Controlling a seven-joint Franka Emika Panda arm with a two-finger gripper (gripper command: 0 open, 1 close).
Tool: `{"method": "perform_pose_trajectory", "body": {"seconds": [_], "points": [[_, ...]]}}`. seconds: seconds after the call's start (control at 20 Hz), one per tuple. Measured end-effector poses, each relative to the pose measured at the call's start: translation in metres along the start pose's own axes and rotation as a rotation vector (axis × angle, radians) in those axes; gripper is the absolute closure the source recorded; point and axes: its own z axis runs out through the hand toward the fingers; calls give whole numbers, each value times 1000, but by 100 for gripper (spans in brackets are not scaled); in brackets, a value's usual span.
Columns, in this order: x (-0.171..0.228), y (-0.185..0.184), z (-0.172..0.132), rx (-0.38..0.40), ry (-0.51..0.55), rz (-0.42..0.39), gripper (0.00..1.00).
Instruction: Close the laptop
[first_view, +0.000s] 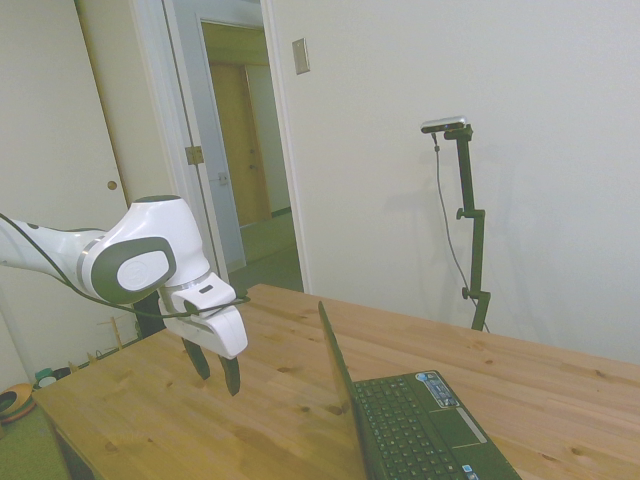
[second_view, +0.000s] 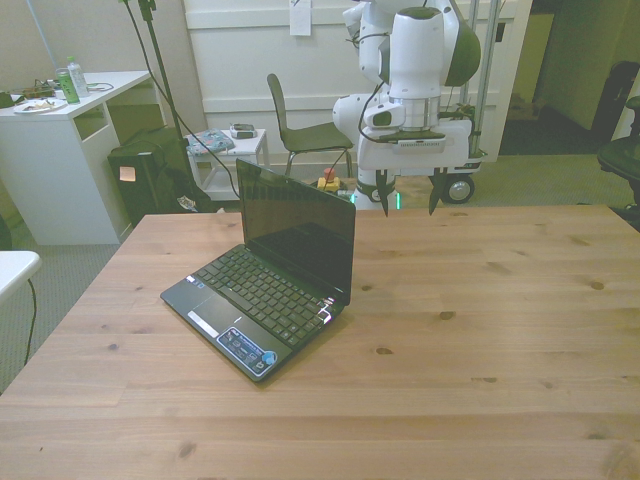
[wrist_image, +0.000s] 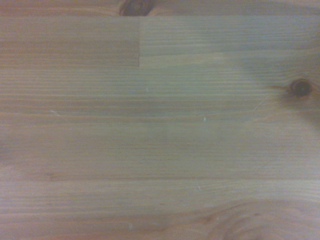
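Observation:
The small black laptop (second_view: 270, 285) stands open on the wooden table (second_view: 480, 330), lid upright, keyboard and stickered palm rest facing the front view's lower left. In the side view the laptop (first_view: 400, 420) sits at the bottom edge, its thin lid seen edge-on. My gripper (second_view: 410, 200) hangs open above the table's far edge, behind the lid and toward the front view's right of it, touching nothing. In the side view the gripper (first_view: 215, 370) points down, a short way from the lid's back. The wrist view holds only bare wood (wrist_image: 160, 120).
Behind the table stand a chair (second_view: 300, 125), a small white side table (second_view: 235, 145) and a white desk (second_view: 60, 150) at the front view's left. The side view has an open doorway (first_view: 250, 140) behind the arm.

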Motion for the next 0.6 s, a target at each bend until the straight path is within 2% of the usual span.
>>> {"method": "perform_pose_trajectory", "body": {"seconds": [0.15,0.35,0.6], "points": [[2,1,0,11,-8,14,0],[9,5,-8,85,-20,163,0],[26,25,-27,127,-43,387,0]]}}
